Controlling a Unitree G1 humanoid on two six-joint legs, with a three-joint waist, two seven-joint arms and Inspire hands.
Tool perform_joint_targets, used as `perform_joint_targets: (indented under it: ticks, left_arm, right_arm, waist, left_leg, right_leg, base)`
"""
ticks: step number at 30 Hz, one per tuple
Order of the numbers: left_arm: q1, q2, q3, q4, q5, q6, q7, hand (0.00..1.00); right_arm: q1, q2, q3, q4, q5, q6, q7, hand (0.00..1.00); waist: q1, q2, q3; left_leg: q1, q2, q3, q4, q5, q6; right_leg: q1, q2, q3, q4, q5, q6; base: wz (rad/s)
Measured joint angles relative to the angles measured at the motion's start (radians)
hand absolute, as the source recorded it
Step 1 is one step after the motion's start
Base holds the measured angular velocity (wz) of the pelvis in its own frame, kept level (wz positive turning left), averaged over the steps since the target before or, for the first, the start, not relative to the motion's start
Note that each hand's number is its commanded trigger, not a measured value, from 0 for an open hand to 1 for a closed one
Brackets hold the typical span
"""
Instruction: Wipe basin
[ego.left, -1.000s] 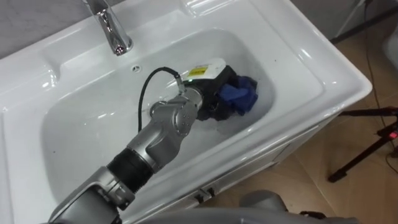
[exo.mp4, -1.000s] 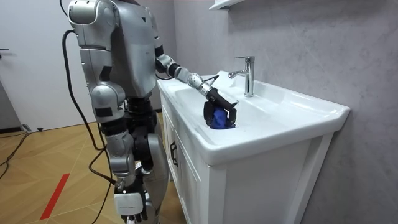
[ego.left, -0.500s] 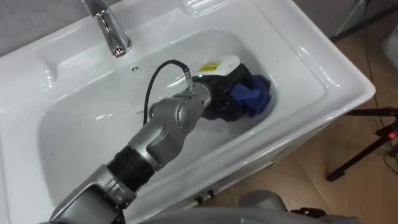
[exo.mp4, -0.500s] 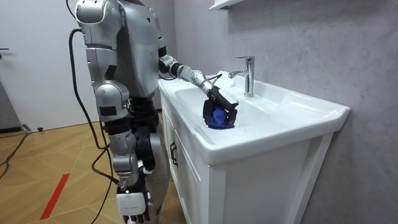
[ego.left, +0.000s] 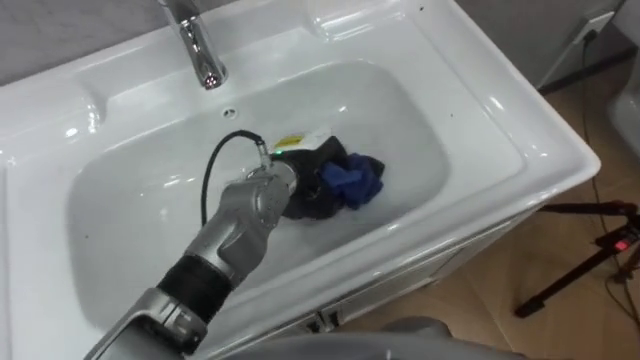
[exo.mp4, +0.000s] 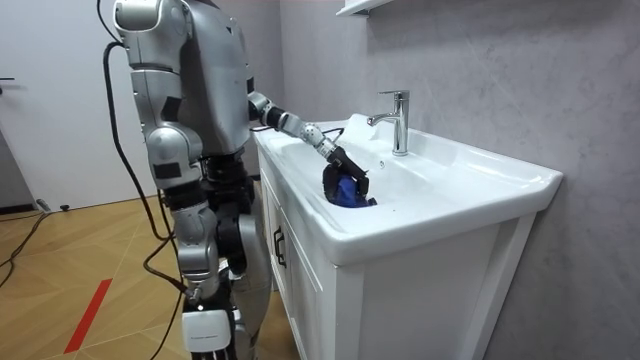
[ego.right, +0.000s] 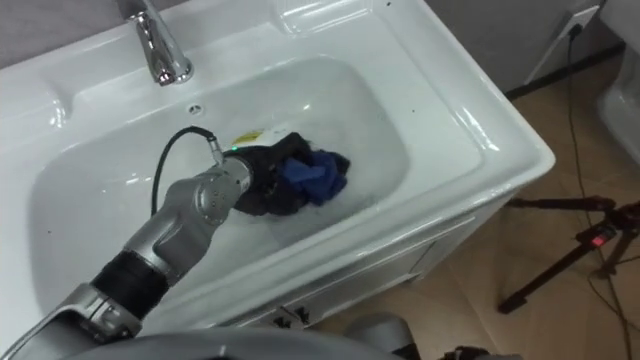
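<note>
The white basin is set in a vanity top, and I stand at its front. My left arm reaches down into the bowl. My left hand is dark and rests on the bowl's bottom near the middle, its fingers curled on a crumpled blue cloth. The cloth bulges out to the right of the hand. The right eye view shows the same hand and cloth. In the room view the left hand holds the cloth inside the basin. My right hand hangs at my side.
A chrome tap stands at the back rim, left of centre, above a small overflow hole. The vanity's front edge runs below the bowl. Dark tripod legs stand on the wooden floor at the right.
My left hand has dragged the blue cloth from the bowl's right wall back toward the middle. The head camera has also shifted a little.
</note>
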Motion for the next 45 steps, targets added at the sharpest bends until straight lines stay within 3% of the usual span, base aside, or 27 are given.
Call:
perform_joint_targets:
  ticks: [5, 12, 15, 18, 22, 26, 28, 33, 35, 36, 40, 45]
  left_arm:
    - [0.037, -0.004, 0.107, 0.070, 0.000, -0.033, 0.047, 1.00]
    - [0.038, -0.006, 0.164, 0.136, 0.000, -0.077, 0.080, 1.00]
    - [0.041, -0.004, 0.184, 0.154, 0.000, -0.083, 0.106, 1.00]
    - [0.056, 0.010, 0.203, 0.165, 0.017, -0.083, 0.134, 1.00]
    - [0.072, 0.072, 0.209, 0.194, 0.099, -0.083, 0.206, 1.00]
    - [0.097, 0.142, 0.207, 0.234, 0.219, -0.072, 0.317, 1.00]
    - [0.115, 0.151, 0.207, 0.233, 0.305, -0.047, 0.351, 1.00]
    - [0.160, 0.151, 0.201, 0.233, 0.461, -0.007, 0.429, 1.00]
    - [0.179, 0.151, 0.200, 0.234, 0.501, -0.004, 0.436, 1.00]
    - [0.181, 0.151, 0.201, 0.233, 0.507, -0.003, 0.436, 1.00]
    - [0.192, 0.151, 0.203, 0.233, 0.511, 0.002, 0.436, 1.00]
    - [0.193, 0.151, 0.203, 0.233, 0.509, 0.015, 0.436, 1.00]
  right_arm:
    - [0.009, 0.007, -0.029, -0.024, -0.080, 0.022, -0.011, 0.00]
    - [0.024, 0.010, -0.037, -0.016, -0.108, 0.063, -0.003, 0.00]
    - [0.029, 0.012, -0.038, -0.017, -0.114, 0.067, -0.006, 0.00]
    - [0.027, 0.012, -0.039, -0.021, -0.156, 0.081, -0.007, 0.00]
    - [0.030, 0.013, -0.038, -0.022, -0.184, 0.099, -0.002, 0.00]
    - [0.028, 0.009, -0.050, -0.022, -0.191, 0.108, 0.002, 0.00]
    - [0.027, 0.005, -0.069, -0.022, -0.194, 0.107, 0.004, 0.00]
    - [0.016, -0.003, -0.098, -0.031, -0.192, 0.103, 0.010, 0.00]
    - [0.014, -0.011, -0.106, -0.032, -0.194, 0.092, 0.000, 0.00]
    - [0.014, -0.014, -0.114, -0.032, -0.193, 0.087, -0.005, 0.00]
    - [0.015, -0.036, -0.157, -0.031, -0.193, 0.067, -0.033, 0.00]
    - [0.019, -0.037, -0.157, -0.009, -0.185, 0.059, -0.042, 0.00]
  waist:
    - [0.016, -0.002, -0.0012]
    - [0.043, -0.005, -0.0039]
    - [0.056, -0.006, -0.0105]
    - [0.061, -0.001, -0.0215]
    - [0.061, 0.003, -0.0240]
    - [0.061, 0.006, -0.0249]
    - [0.061, 0.008, -0.0261]
    - [0.064, 0.014, -0.0296]
    - [0.072, 0.031, -0.0417]
    - [0.077, 0.035, -0.0431]
    - [0.093, 0.067, -0.0410]
    - [0.110, 0.069, -0.0405]
  left_leg:
    - [0.014, 0.000, 0.001, 0.004, 0.000, 0.000]
    - [0.023, 0.003, -0.003, 0.004, 0.000, 0.000]
    - [0.023, 0.004, -0.004, 0.004, 0.000, 0.000]
    - [0.025, 0.004, -0.005, 0.003, 0.000, 0.000]
    - [0.028, 0.006, -0.009, 0.002, 0.000, 0.000]
    - [0.027, 0.008, -0.007, 0.002, 0.000, 0.000]
    - [0.026, 0.009, -0.006, 0.002, 0.000, 0.000]
    - [0.020, 0.017, -0.006, 0.003, 0.000, 0.000]
    - [0.015, 0.024, -0.006, 0.003, 0.000, 0.000]
    - [0.012, 0.024, -0.006, 0.004, 0.000, 0.000]
    - [0.006, 0.028, -0.006, 0.015, 0.001, -0.001]
    - [0.006, 0.037, -0.010, 0.015, 0.004, -0.006]
  right_leg:
    - [0.006, 0.000, 0.002, -0.001, -0.004, -0.002]
    - [0.010, 0.002, -0.005, 0.008, -0.003, -0.003]
    - [0.008, 0.004, -0.005, 0.011, -0.002, -0.004]
    - [0.006, 0.006, -0.004, 0.014, -0.002, -0.005]
    - [0.012, 0.006, -0.013, 0.014, 0.000, -0.008]
    - [0.012, 0.007, -0.017, 0.015, 0.001, -0.009]
    - [0.012, 0.006, -0.025, 0.014, 0.002, -0.010]
    - [0.003, 0.013, -0.025, 0.011, 0.010, -0.019]
    - [-0.002, 0.021, -0.019, 0.001, 0.019, -0.023]
    - [-0.003, 0.023, -0.015, 0.002, 0.019, -0.024]
    - [-0.007, 0.024, -0.011, 0.002, 0.020, -0.027]
    - [-0.003, 0.030, -0.004, -0.003, 0.021, -0.038]
  base:
    - [0.04]
    - [0.01]
    - [-0.01]
    - [-0.03]
    - [0.02]
    - [0.01]
    - [0.06]
    - [-0.03]
    - [-0.09]
    - [-0.14]
    - [-0.03]
    - [-0.04]
